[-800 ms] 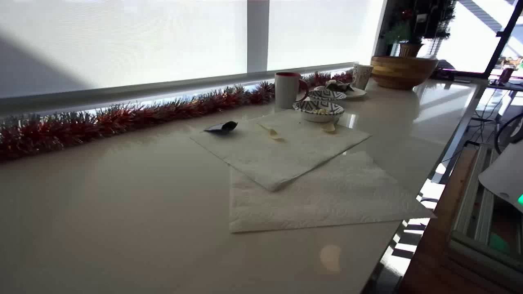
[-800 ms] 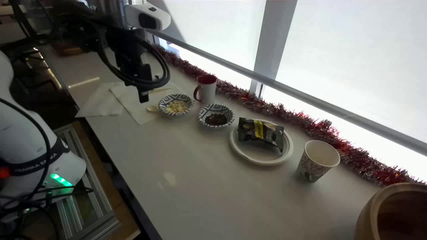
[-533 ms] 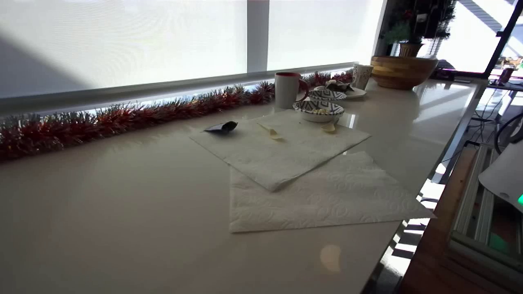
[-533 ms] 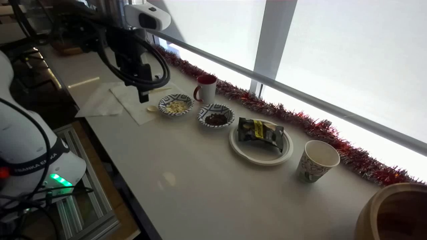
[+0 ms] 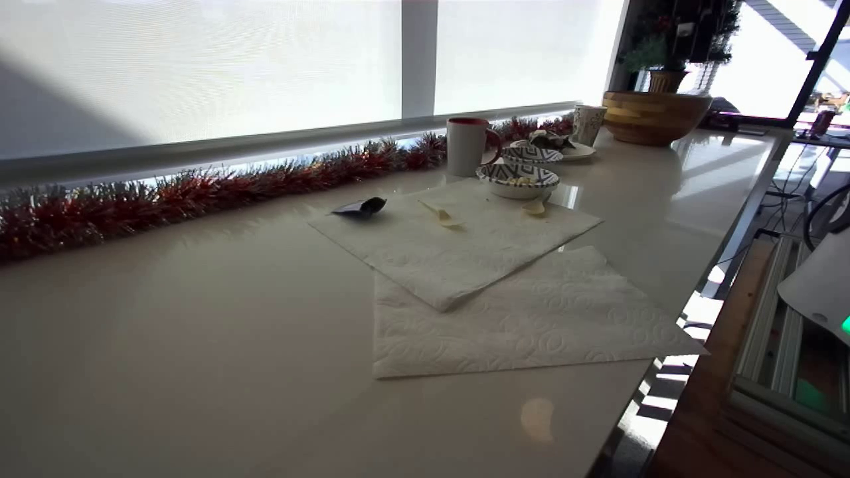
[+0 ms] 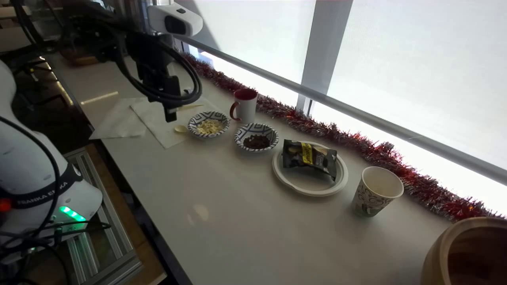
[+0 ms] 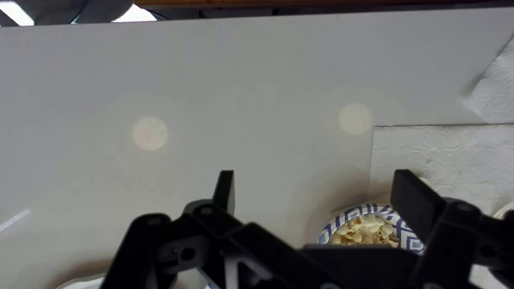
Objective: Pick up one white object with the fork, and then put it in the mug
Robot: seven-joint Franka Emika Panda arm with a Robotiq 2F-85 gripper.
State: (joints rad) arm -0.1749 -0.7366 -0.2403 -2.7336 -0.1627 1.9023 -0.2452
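The gripper (image 7: 315, 188) hangs, jaws wide apart. Below it, popcorn (image 7: 363, 232) lies in a bowl (image 6: 207, 115); the mug (image 6: 248, 109) stands past that.

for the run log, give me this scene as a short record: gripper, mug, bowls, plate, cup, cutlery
gripper: open, nothing seen between its fingers
mug: upright, white with red inside and handle, beside the tinsel; contents not visible
popcorn: in a patterned bowl
second bowl: patterned, holding dark pieces
plate: dark packet on it
paper cup: upright
cutlery: pale spoon and another pale utensil, fork or not unclear, both on a paper towel
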